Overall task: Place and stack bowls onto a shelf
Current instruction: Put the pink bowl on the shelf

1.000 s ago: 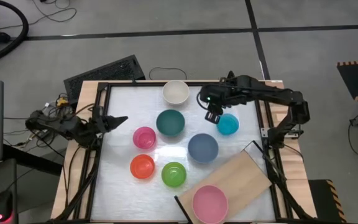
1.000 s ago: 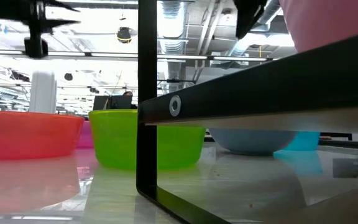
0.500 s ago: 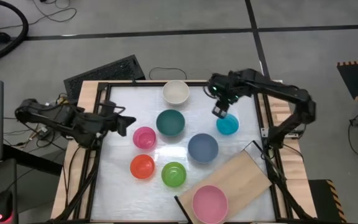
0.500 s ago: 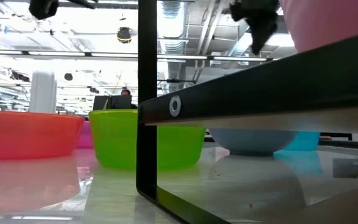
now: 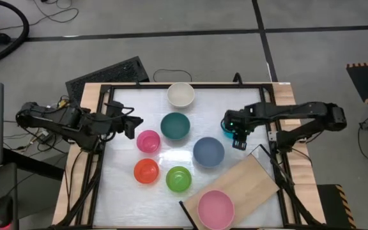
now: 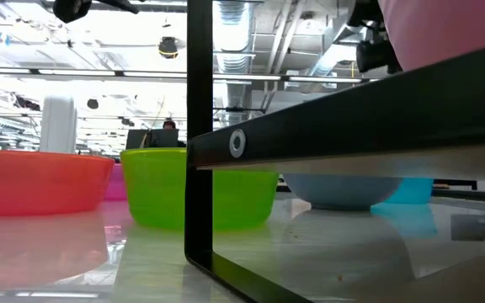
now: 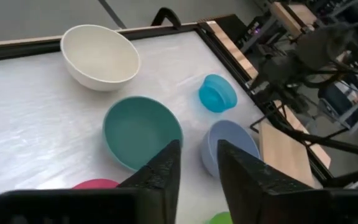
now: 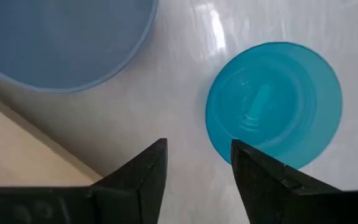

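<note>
White tabletop [image 5: 120,191], framed by dark rails, carries the whole job. At its left edge the left gripper [image 5: 133,122] waits beside the magenta bowl [image 5: 149,141], fingers a narrow gap apart and empty. Below that bowl sit the red bowl [image 5: 146,170] and the lime green bowl [image 5: 179,179]. Toward the middle are the cream-white bowl [image 5: 181,94] at the far edge, the dark teal bowl [image 5: 175,126] and the slate blue bowl [image 5: 208,152].

Right of these, the right gripper [image 5: 237,137] hovers over the cyan bowl [image 8: 274,102], which stands open side up on the table; the fingers are slightly parted, hold nothing, and sit just off the bowl's edge in the right wrist view.

At the lower right the shelf [image 5: 248,182] lies at an angle, with only the light pink bowl [image 5: 216,209] on it.

Judging by this, one bowl is placed and the cyan one is being approached. Next, the right gripper probably needs to open wider, drop over the rim and close.
</note>
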